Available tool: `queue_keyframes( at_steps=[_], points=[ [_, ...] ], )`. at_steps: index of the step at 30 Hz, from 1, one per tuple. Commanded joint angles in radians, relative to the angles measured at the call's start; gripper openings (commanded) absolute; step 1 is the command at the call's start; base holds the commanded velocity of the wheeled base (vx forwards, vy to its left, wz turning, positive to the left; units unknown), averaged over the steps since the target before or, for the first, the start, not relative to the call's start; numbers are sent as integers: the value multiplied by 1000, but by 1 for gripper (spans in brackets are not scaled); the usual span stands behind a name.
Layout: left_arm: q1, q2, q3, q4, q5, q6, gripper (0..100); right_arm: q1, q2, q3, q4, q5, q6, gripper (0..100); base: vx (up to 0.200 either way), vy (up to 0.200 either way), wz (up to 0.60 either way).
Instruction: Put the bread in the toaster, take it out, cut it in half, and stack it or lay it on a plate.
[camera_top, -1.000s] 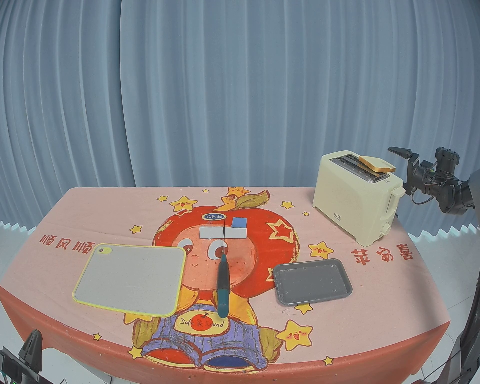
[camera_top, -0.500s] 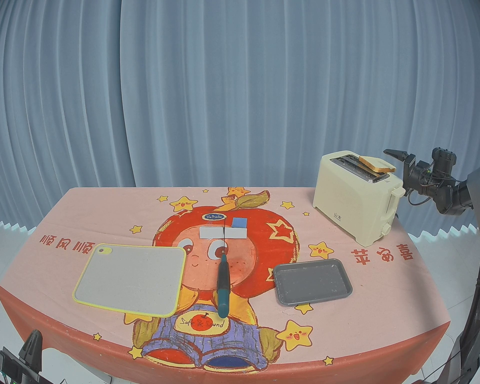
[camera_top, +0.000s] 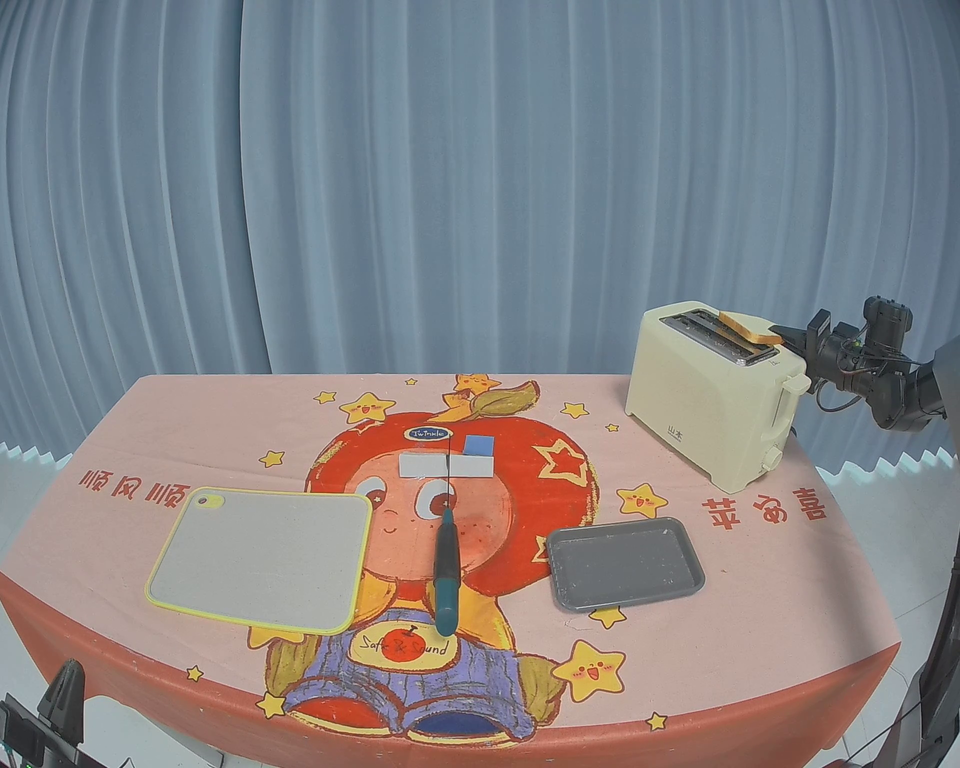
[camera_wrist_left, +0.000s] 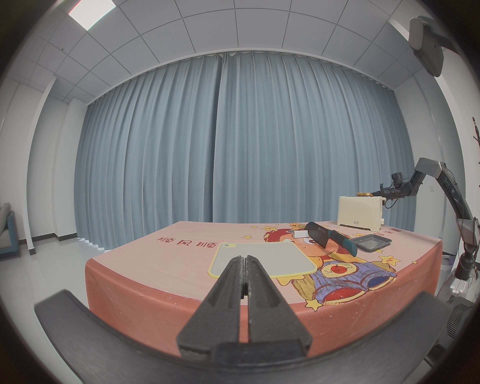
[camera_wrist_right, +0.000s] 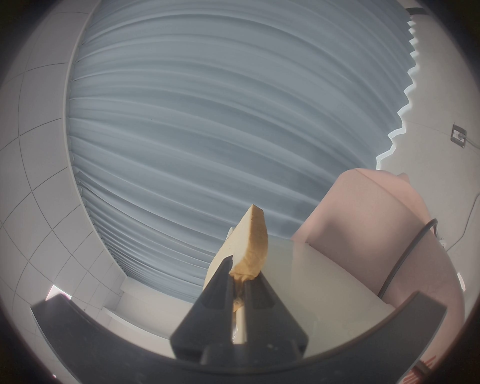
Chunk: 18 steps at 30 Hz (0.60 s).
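The right end effector (camera_top: 797, 337) clamps the golden-brown bread slice (camera_top: 750, 328) atop the cream plastic toaster (camera_top: 710, 400) at the pink tabletop's (camera_top: 200, 430) two o'clock; left end effector (camera_wrist_left: 244, 262) clenched, empty.

Blue curtain (camera_top: 450, 180) behind a pink cartoon-printed tablecloth (camera_top: 200, 430), white strip (camera_top: 432, 465) and blue square (camera_top: 480, 444) mid-cloth

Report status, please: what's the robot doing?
Right jaws shut on bread atop toaster. Left jaws shut, low beside table. Knife, board, tray lie apart from toaster.
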Motion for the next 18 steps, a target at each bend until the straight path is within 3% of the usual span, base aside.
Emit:
queue_keyframes(
  at_steps=[1,8,18],
  points=[
    [0,-16,18,1,0,0,0,1,-2,-2,-3,-9,0,0,0,0,0],
    [0,-16,18,-1,0,0,0,18,-9,15,-106,-87,0,0,0,0,0],
    [0,-16,18,1,0,0,0,33,-153,141,-227,-89,9,0,0,0,0]
  ],
)
